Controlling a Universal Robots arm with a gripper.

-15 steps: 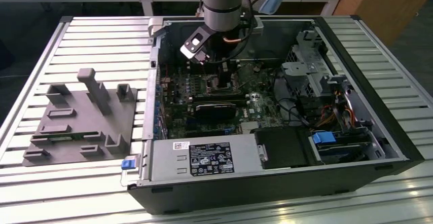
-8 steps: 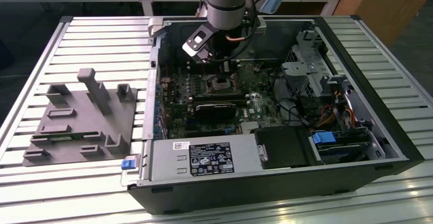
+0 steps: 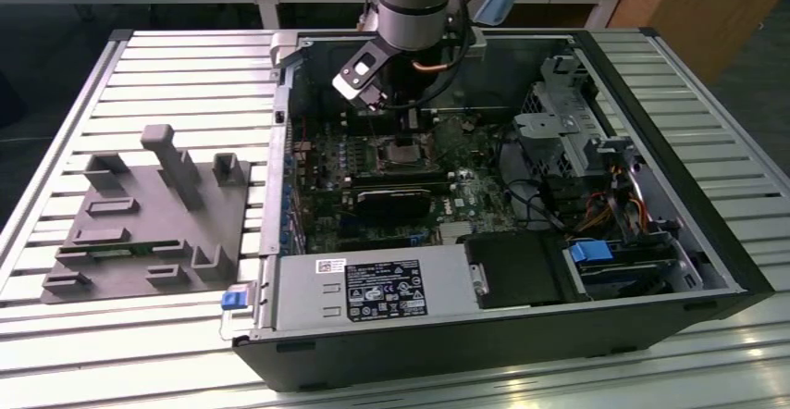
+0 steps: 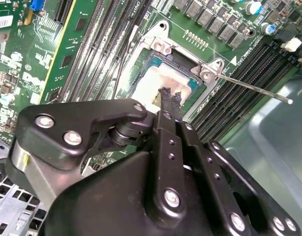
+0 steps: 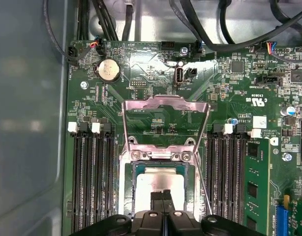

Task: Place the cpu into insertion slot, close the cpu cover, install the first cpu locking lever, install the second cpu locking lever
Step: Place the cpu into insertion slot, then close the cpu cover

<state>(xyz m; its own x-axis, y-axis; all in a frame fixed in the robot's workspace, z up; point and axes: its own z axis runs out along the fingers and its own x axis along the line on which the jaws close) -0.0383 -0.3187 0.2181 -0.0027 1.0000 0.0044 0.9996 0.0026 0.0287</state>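
One step done: cpu [image 5: 163,178] seated in slot [image 5: 127,191].
Claw [image 5: 163,197] pinched narrow, empty, over the slot; cover [image 5: 166,103] raised at its edge. We judge closing it needs the claw clear.

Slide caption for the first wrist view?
End effector over the cpu seated in the insertion slot, cpu cover open.

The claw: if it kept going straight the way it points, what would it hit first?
Probably the cpu, lying in the insertion slot just beyond the claw tips; the gap is hard to judge.
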